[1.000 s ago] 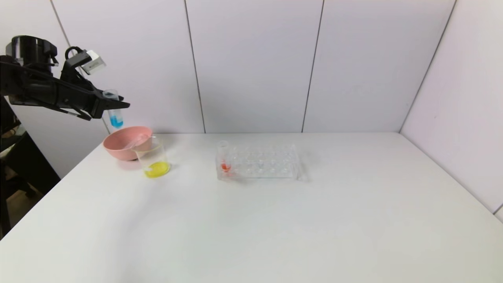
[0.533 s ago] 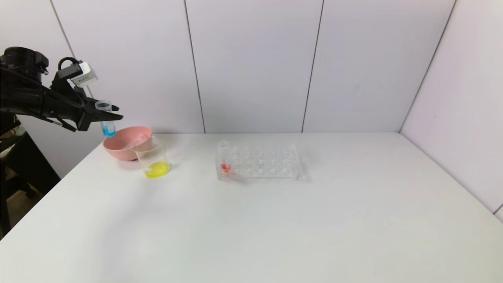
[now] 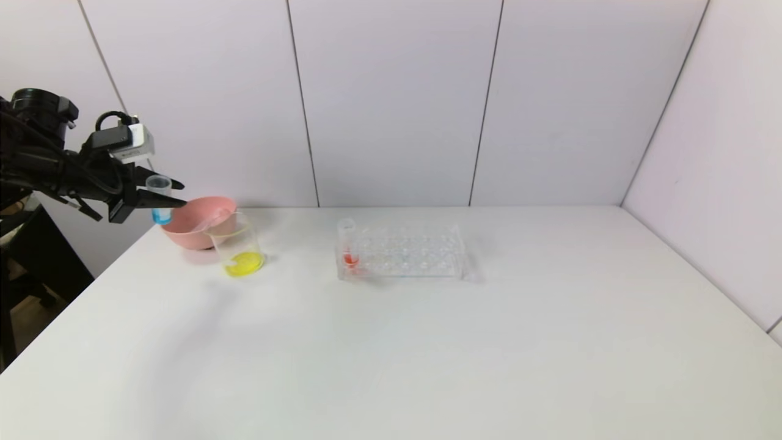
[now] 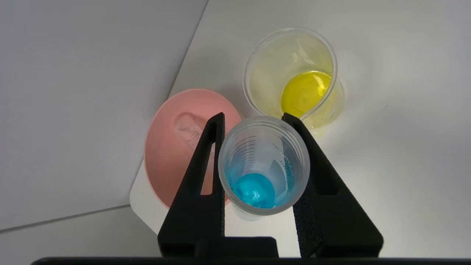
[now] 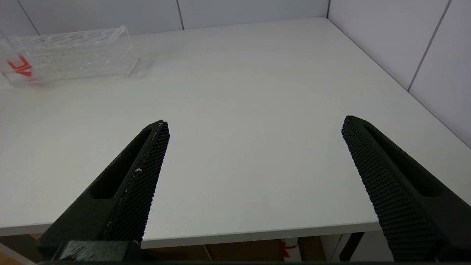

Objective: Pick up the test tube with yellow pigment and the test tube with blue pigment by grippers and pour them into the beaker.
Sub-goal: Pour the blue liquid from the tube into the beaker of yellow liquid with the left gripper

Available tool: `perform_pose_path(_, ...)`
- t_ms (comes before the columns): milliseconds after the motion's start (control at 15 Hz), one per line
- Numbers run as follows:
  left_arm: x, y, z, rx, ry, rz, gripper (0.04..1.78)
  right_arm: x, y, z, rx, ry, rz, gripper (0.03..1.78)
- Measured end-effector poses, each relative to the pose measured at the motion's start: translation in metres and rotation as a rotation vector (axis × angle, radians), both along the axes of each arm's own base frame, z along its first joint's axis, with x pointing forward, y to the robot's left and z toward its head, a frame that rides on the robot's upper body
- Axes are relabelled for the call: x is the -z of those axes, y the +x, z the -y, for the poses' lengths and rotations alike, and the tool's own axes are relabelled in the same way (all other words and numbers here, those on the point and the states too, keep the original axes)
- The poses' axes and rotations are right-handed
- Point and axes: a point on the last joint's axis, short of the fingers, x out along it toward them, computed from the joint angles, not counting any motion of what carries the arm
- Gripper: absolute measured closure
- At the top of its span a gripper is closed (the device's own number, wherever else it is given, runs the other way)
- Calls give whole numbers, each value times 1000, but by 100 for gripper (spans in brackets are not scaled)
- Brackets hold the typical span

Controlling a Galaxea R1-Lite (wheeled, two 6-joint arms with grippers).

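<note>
My left gripper (image 3: 160,198) is shut on the test tube with blue pigment (image 3: 161,206), holding it upright in the air beside the pink bowl (image 3: 183,229), at the table's far left. In the left wrist view the tube (image 4: 263,165) sits between the black fingers (image 4: 200,162), blue liquid at its bottom. The beaker (image 3: 237,247) stands in front of the bowl with yellow liquid in it; it also shows in the left wrist view (image 4: 294,77). An empty clear tube (image 4: 189,129) lies in the bowl. My right gripper (image 5: 254,125) is open and empty near the table's front edge.
A clear many-holed rack (image 3: 403,250) stands mid-table with one orange-red tube (image 3: 348,244) at its left end. The rack also shows in the right wrist view (image 5: 70,55). White wall panels stand close behind the bowl.
My left gripper has come down and drawn back to the left with the blue tube, from above the bowl to beside its left rim. The right arm has not moved.
</note>
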Motion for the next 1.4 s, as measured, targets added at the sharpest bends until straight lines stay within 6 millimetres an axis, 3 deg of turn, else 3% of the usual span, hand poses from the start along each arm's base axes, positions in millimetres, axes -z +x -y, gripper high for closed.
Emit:
perform_pose_path(600, 7, 9, 9, 42, 198, 42, 129, 0, 0, 0, 0, 0, 0, 10)
perform_pose_path(1400, 11, 15, 30, -2, 351, -34, 129, 0, 0, 0, 0, 0, 0, 10)
